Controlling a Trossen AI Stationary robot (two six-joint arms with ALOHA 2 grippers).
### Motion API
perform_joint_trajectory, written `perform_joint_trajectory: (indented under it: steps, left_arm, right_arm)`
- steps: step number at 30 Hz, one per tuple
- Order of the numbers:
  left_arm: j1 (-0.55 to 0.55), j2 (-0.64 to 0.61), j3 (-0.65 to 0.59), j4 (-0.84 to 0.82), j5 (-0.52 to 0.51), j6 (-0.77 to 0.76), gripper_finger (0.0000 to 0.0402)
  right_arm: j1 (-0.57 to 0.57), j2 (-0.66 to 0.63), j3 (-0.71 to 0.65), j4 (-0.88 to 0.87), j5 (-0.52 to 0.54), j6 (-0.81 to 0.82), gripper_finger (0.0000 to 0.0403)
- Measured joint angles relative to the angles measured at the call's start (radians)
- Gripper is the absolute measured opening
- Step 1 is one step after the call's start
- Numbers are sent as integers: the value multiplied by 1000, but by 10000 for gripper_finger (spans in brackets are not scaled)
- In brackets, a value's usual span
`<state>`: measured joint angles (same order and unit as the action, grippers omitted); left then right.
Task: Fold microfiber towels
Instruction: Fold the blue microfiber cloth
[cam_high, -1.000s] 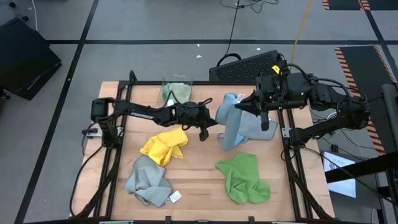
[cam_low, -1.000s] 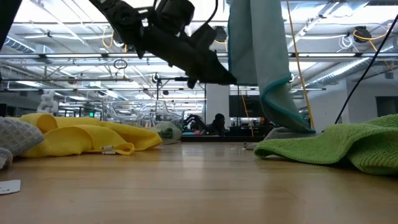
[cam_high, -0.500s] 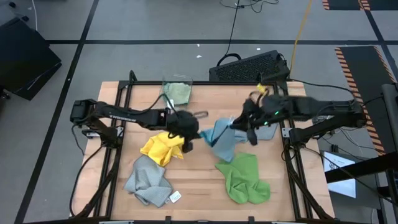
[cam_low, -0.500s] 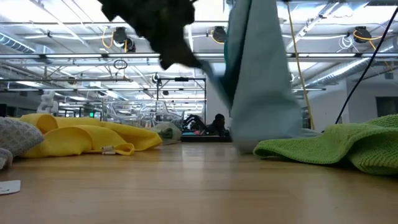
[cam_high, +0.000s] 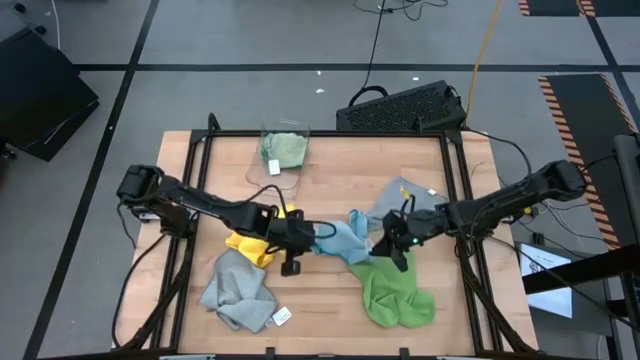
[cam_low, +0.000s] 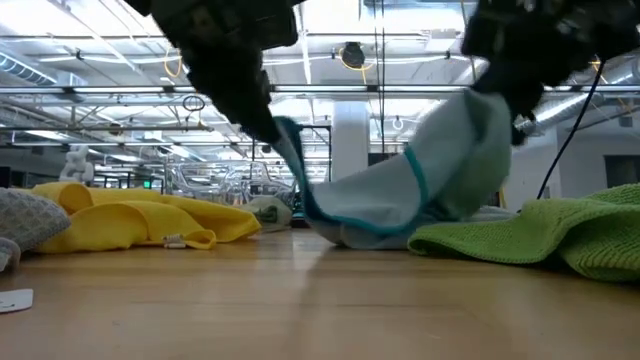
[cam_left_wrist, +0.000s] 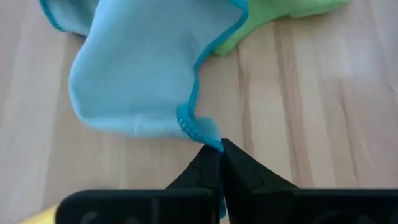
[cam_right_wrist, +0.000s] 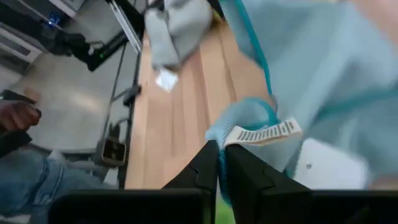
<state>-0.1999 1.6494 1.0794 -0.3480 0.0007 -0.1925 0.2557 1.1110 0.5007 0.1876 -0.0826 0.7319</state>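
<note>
Because a fold needs the cloth stretched flat first, the left gripper (cam_high: 296, 236) and right gripper (cam_high: 397, 240) each pinch a corner of the light blue towel (cam_high: 345, 240), fingers closed on its hem, near the worktop (cam_high: 330, 300) centre.

One camera looks straight down on the whole table (cam_high: 320, 150). One sits level at the tabletop. Two wrist cameras look close; all share the blue towel (cam_high: 345, 240).
</note>
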Motion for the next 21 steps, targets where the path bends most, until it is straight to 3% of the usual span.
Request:
perform_joint_trajectory:
  steps: [5,11,14,21]
  left_arm:
    - [-14,67,5,94,0,9,7]
    - [-14,125,3,132,1,3,6]
    - [-14,139,4,170,-4,-4,8]
    - [-14,139,2,167,-2,-57,10]
  right_arm:
    - [43,0,-121,92,-40,86,61]
    - [61,-13,-143,106,-290,250,141]
    - [67,-37,-141,74,-355,388,168]
    - [77,-68,-40,32,-236,435,180]
